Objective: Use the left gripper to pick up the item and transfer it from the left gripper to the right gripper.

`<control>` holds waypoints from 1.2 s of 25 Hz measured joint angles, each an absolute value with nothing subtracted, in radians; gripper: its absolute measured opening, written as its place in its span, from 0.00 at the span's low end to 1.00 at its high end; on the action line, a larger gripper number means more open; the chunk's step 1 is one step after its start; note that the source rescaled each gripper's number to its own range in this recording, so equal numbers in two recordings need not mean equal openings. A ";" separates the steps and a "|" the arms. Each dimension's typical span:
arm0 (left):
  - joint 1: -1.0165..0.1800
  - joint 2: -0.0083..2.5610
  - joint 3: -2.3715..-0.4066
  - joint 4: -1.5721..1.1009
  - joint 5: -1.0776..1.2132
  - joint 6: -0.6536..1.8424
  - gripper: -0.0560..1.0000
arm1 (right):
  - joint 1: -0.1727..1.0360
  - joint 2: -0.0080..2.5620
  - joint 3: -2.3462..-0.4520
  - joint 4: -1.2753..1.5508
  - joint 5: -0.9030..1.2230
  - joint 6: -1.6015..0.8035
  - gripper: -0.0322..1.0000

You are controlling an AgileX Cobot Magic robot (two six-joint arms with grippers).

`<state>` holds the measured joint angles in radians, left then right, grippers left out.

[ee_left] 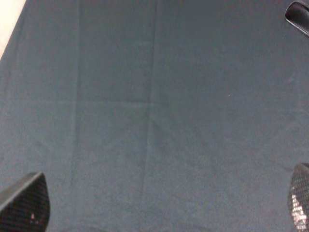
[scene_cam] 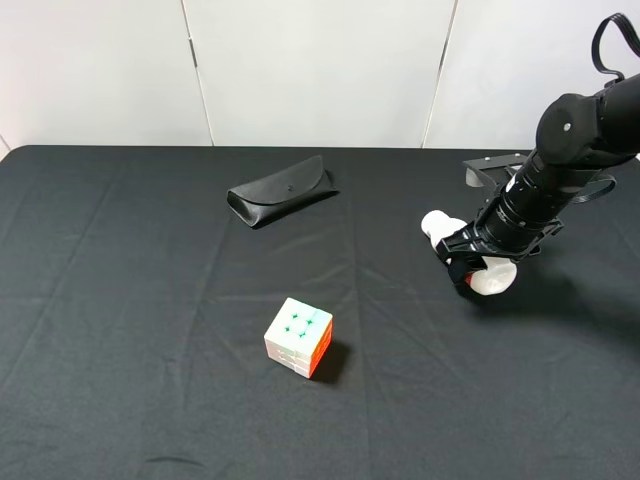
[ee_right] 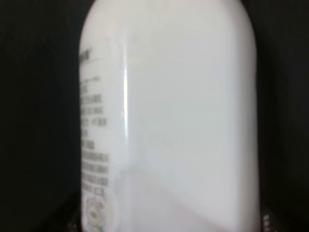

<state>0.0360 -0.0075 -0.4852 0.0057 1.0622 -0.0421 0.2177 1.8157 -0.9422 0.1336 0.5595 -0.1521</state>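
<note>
A white bottle [scene_cam: 470, 255] lies sideways between the jaws of my right gripper [scene_cam: 472, 268], low over the black cloth at the right. In the right wrist view the bottle [ee_right: 169, 116] fills the frame, with small grey print down one side. My left gripper [ee_left: 161, 203] is open and empty over bare black cloth, with its fingertips [ee_left: 24, 203] far apart. The left arm is out of the exterior view.
A pastel puzzle cube [scene_cam: 299, 337] sits on the black-clothed table [scene_cam: 120, 300] near the front middle. A black glasses case [scene_cam: 281, 191] lies at the back middle; its end shows in the left wrist view [ee_left: 298, 17]. A white wall stands behind the table.
</note>
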 joint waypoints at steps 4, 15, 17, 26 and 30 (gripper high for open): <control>0.036 -0.008 -0.485 0.006 1.062 -0.042 0.98 | 0.218 1.816 -0.942 0.134 0.560 -0.152 0.13; 0.036 -0.008 -0.485 0.006 1.062 -0.041 0.98 | 0.218 1.816 -0.945 0.134 0.562 -0.143 1.00; 0.036 -0.008 -0.485 0.006 1.062 -0.041 0.98 | 0.218 1.816 -0.945 0.134 0.562 -0.143 1.00; 0.036 -0.008 -0.485 0.006 1.062 -0.041 0.98 | 0.218 1.786 -1.036 0.134 0.719 -0.141 1.00; 0.036 -0.008 -0.485 0.006 1.062 -0.041 0.98 | 0.218 1.733 -1.114 0.134 0.860 -0.140 1.00</control>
